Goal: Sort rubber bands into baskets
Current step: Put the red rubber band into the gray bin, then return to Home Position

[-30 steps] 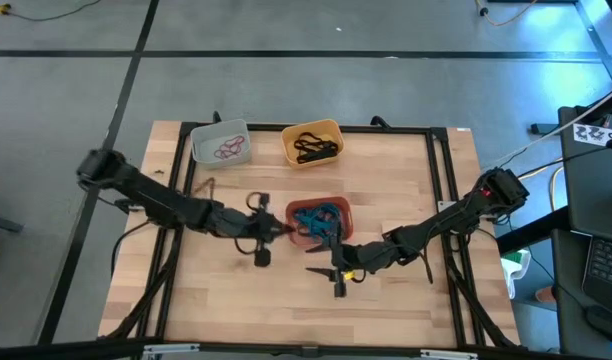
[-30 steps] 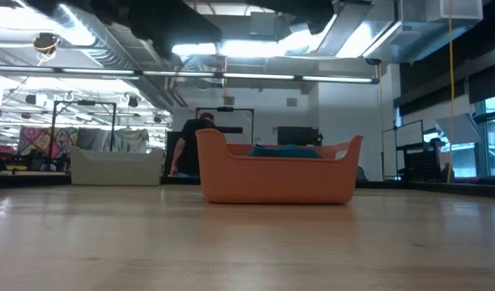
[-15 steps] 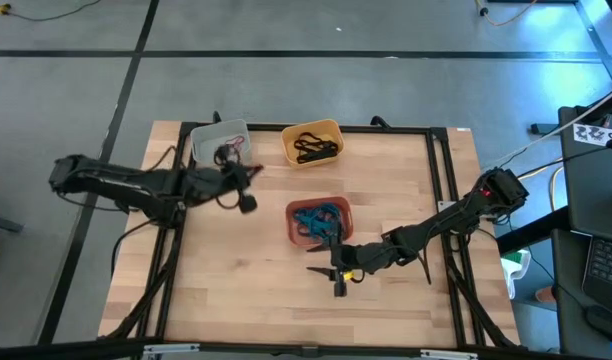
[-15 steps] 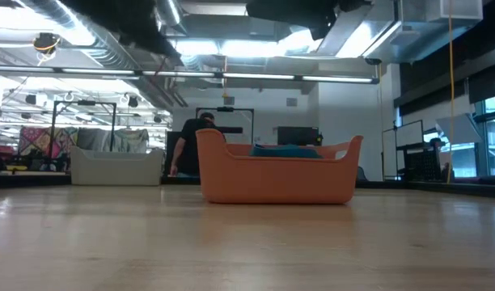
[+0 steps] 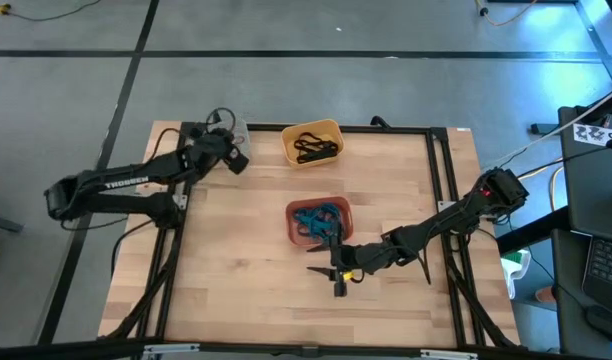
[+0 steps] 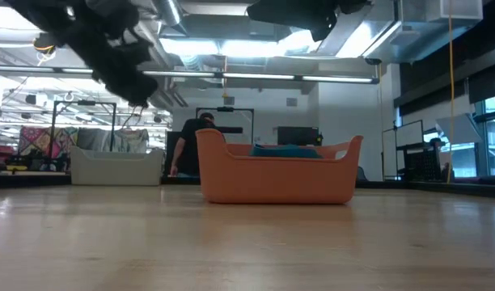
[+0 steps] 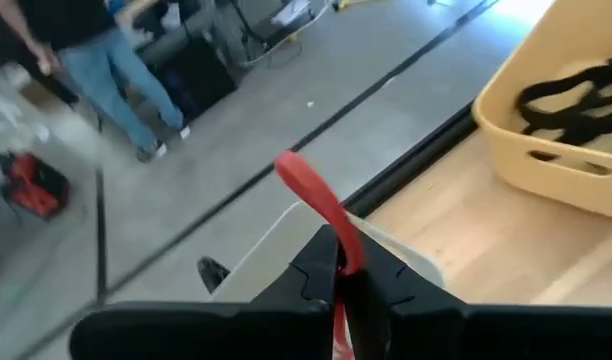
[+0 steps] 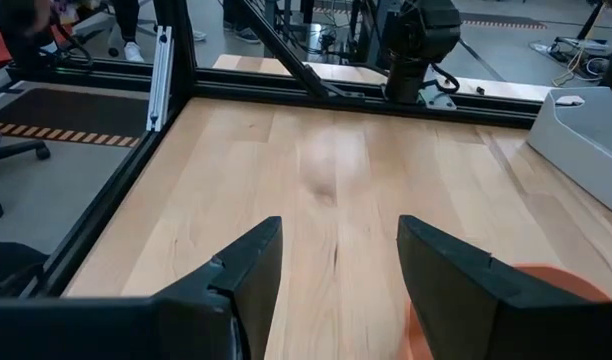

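My left gripper (image 5: 226, 140) is over the pale grey-white basket (image 5: 240, 131) at the table's far left and hides most of it. It is shut on a red rubber band (image 7: 308, 190), with the basket's rim (image 7: 282, 232) below it. The yellow-orange basket (image 5: 312, 142) holds black bands (image 5: 314, 148). The salmon-red basket (image 5: 318, 220) in the middle holds blue bands (image 5: 316, 214). My right gripper (image 5: 322, 278) is open and empty just near of the salmon-red basket. My left gripper pinches the red rubber band between its two fingertips (image 7: 344, 262). A curved strip of the band (image 7: 304, 185) sticks out past the tips, and more of it runs back between the fingers. The band is lifted clear above the grey-white basket.
A black frame rail (image 5: 316, 127) runs around the table's far and side edges. In the low view the salmon-red basket (image 6: 276, 174) stands mid-table, with the grey-white basket (image 6: 116, 166) behind at left and a person (image 6: 191, 145) in the room beyond. Bare wood lies along the near edge.
My left gripper has swung from beside the salmon-red basket toward the table's far left corner, and now stands over the grey-white basket.
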Motion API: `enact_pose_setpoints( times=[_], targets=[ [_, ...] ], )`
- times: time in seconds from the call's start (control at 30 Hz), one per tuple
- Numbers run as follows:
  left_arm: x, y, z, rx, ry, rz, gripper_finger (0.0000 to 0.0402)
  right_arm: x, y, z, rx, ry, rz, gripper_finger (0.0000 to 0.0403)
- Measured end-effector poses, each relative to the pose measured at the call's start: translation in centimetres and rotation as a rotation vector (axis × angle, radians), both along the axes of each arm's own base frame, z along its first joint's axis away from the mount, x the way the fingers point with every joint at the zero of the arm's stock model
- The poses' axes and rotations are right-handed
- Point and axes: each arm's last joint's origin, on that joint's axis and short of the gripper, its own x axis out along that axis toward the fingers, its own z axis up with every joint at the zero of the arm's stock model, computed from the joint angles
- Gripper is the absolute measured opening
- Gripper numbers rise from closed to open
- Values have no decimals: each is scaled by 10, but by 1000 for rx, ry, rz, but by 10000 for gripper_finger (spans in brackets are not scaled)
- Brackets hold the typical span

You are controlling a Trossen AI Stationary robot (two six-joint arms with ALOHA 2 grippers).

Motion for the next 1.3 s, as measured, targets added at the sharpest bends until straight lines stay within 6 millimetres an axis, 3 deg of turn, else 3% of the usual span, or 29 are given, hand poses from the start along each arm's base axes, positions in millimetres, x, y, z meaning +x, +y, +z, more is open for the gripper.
enact_pose_setpoints(
  times=[0.33, 0.63, 1.0, 1.13, 1.3],
  targets=[
    [-14, 37, -32, -94, -33, 148, 14, 0, 0, 0, 1, -1, 0, 200],
    [-12, 46, -46, -146, 10, 188, 29, 0, 0, 0, 1, -1, 0, 200],
    [-10, 41, -40, -258, 48, 129, 160, 0, 0, 0, 2, -3, -1, 200],
    [-7, 34, -28, -275, 40, 90, 174, 0, 0, 0, 2, -2, -1, 200],
    [1, 13, -11, -284, -54, -130, 170, 0, 0, 0, 2, -2, 1, 200]
  ],
)
